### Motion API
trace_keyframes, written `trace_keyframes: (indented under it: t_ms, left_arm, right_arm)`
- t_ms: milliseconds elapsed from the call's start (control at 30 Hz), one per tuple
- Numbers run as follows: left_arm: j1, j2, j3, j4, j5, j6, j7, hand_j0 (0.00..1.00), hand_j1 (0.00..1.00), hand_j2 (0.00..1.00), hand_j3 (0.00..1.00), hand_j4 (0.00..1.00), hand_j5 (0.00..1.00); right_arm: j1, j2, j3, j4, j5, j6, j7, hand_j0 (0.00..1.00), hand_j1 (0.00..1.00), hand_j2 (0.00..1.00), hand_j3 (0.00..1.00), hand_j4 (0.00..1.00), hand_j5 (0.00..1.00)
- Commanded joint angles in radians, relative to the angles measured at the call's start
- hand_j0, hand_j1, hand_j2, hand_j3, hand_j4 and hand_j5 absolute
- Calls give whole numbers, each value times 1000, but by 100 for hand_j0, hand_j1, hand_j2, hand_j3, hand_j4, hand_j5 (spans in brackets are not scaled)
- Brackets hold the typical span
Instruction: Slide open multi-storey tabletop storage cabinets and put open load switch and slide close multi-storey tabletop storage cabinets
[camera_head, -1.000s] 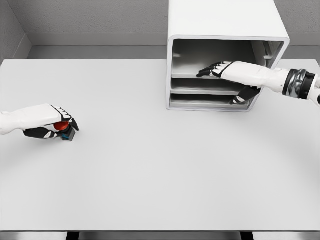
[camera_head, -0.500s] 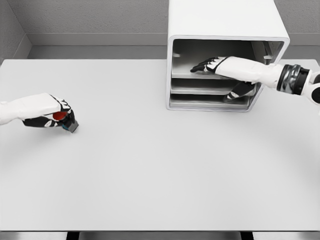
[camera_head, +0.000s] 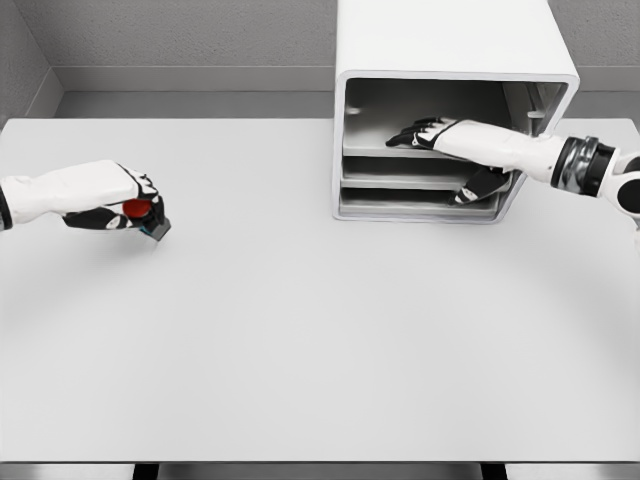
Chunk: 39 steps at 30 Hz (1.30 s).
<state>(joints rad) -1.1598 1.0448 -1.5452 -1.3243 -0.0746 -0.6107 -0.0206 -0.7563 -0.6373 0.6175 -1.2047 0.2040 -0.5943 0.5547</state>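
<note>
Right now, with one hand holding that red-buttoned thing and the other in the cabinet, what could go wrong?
1. The left hand pinches the switch at its fingertips, tilted; it might slip onto the table.
2. The right hand lies across the cabinet opening over the top shelf, so it may block or bump the switch on arrival.
3. The shelf gaps look narrow; the switch could catch an edge.

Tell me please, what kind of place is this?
Probably a simulated test workspace: a bare white table, plain grey walls, one white storage cabinet, and the left hand holding a red-topped switch.
</note>
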Motion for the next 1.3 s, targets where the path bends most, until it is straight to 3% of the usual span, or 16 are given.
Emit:
trace_keyframes:
  t_ms: [0,367,800,1267]
  left_arm:
    - [0,-19,1,-1,6,0,1,45,45,45,45,45,45]
    - [-69,-94,1,-18,6,0,1,46,46,46,46,46,46]
    - [-80,-124,-1,-88,7,0,2,46,46,46,46,46,46]
    - [-81,-137,-1,-125,9,0,2,46,46,46,46,46,46]
  right_arm:
    - [0,-4,8,-27,38,-17,4,100,100,100,100,100,100]
    - [38,-64,-24,-118,31,-17,1,100,100,100,100,100,100]
    - [109,-173,-39,-269,-37,-17,-2,100,100,100,100,100,100]
    - [169,-179,-39,-276,-43,-17,-5,100,100,100,100,100,100]
